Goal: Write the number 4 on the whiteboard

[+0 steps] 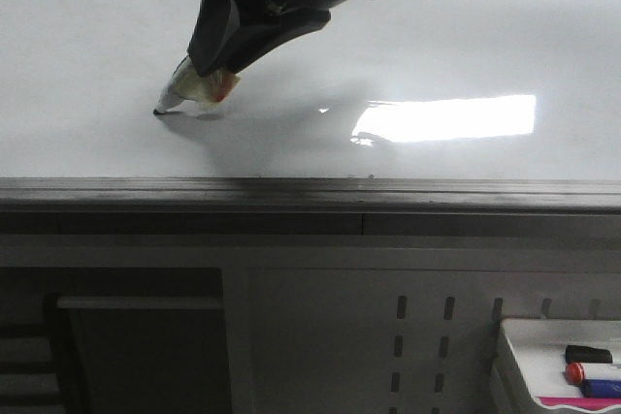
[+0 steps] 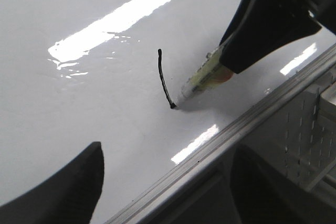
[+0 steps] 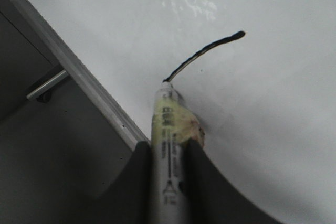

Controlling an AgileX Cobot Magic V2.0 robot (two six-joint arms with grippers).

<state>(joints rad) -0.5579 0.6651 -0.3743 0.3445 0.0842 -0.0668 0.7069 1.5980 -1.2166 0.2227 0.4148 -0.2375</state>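
Now the right gripper (image 3: 169, 171), jaws clamped on the marker (image 3: 167, 124), rests the tip on the whiteboard (image 1: 466, 36) at the near end of a single slanted stroke (image 2: 165, 80), the number 4's only line yet. Judged next: the horizontal bar, running sideways from the tip. Left gripper (image 2: 68, 192): opening indeterminable.

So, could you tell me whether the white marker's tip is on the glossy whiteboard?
On: the white marker tip meets the black stroke.
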